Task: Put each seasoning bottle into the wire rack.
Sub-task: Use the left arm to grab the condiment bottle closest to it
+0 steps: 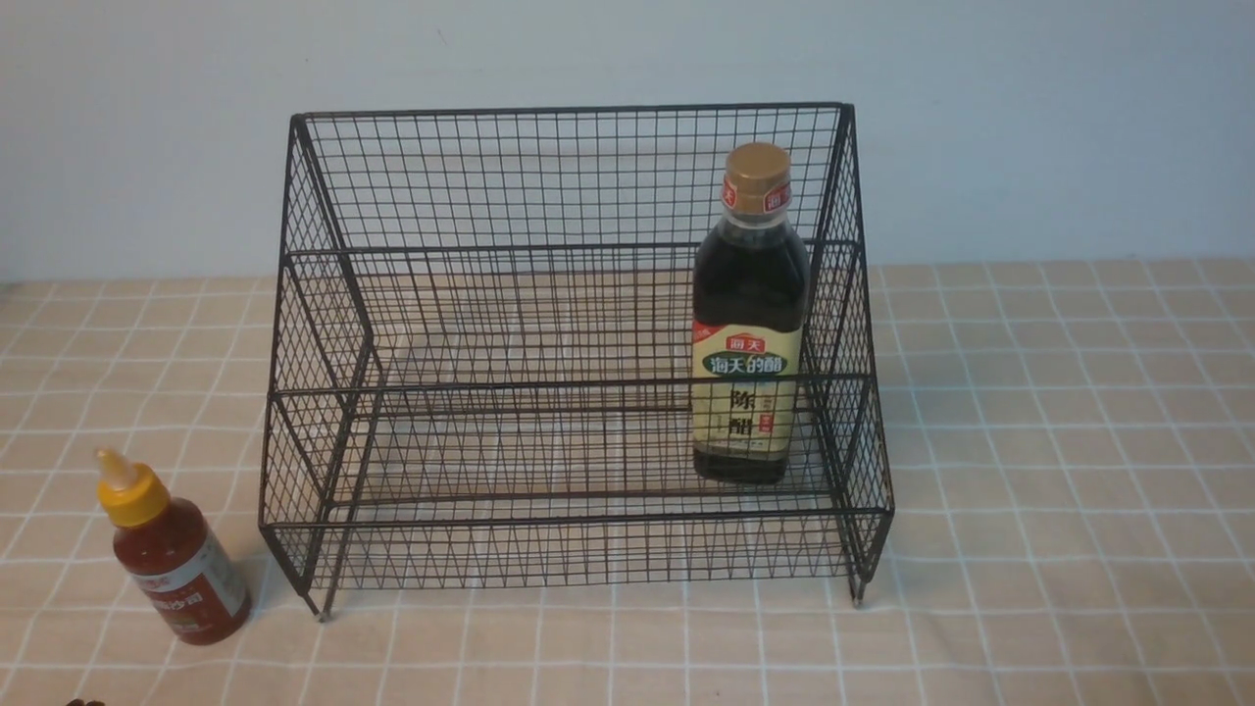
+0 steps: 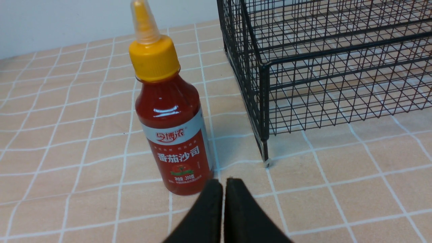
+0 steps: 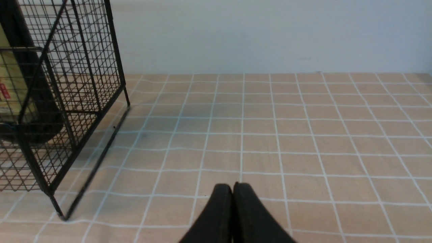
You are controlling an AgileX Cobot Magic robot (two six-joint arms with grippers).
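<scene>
The black wire rack [image 1: 574, 382] stands in the middle of the table. Inside it, at its right end, a tall dark-liquid seasoning bottle [image 1: 750, 324] with a gold cap and beige label stands upright; the right wrist view shows it [image 3: 13, 84] through the mesh. The short red-sauce bottle [image 1: 175, 549] with a yellow nozzle cap stands on the cloth outside the rack's front left corner. My left gripper [image 2: 223, 182] is shut and empty just short of that red bottle [image 2: 172, 125]. Over bare cloth to the right of the rack [image 3: 60, 101], my right gripper [image 3: 232, 186] is shut and empty.
A beige checked tablecloth [image 1: 1059, 471] covers the table, and a pale wall [image 1: 627, 49] rises behind the rack. The rack's front left leg [image 2: 266, 158] stands close beside the red bottle.
</scene>
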